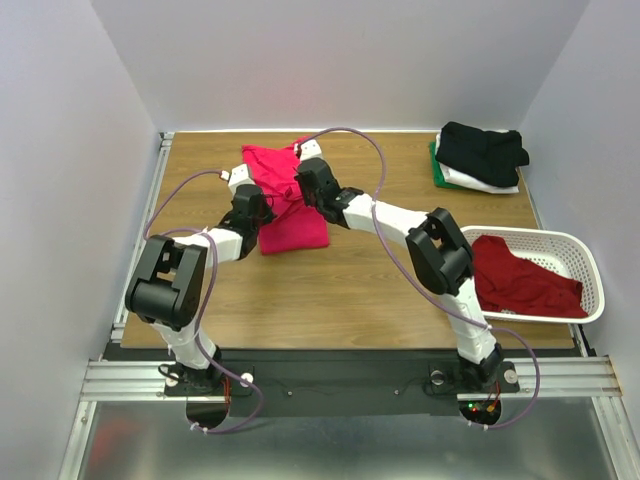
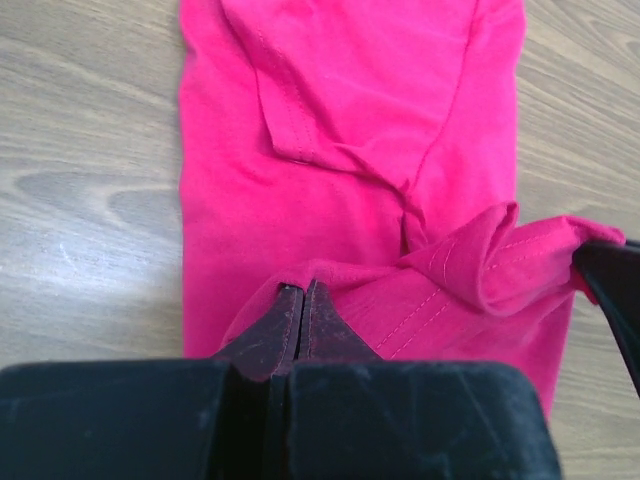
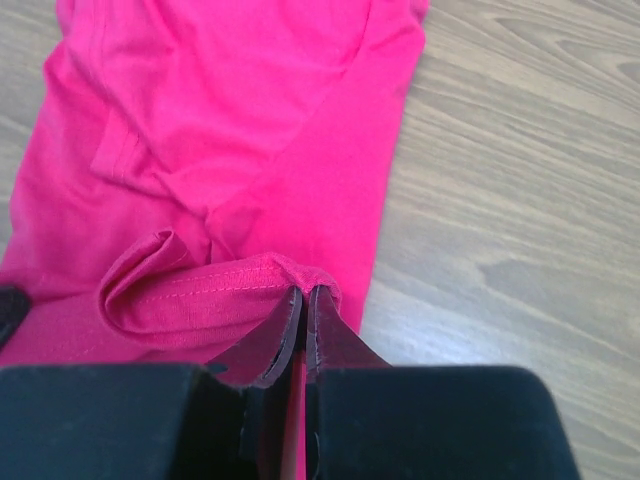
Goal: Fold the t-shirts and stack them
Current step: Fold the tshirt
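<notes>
You've got a bright pink-red soft cloth t-shirt (image 2: 350, 150), matt knit w/ stitched hems, on a pale wood-grain table top (image 2: 80, 200) that looks smooth w/ a faint sheen (real wood or wood-look, can't tell). The left gripper (image 2: 303, 300) & right gripper (image 3: 303, 305) have matt black housings, and their dark finger pads look scuffed and brownish at the edges. The white perforated plastic basket (image 1: 590, 268) is slightly glossy, the darker red cloth shirt (image 1: 520, 282) and black folded cloth shirt (image 1: 482, 150) are matt, & the silvery metal rails (image 1: 120, 380) look brushed.
</notes>
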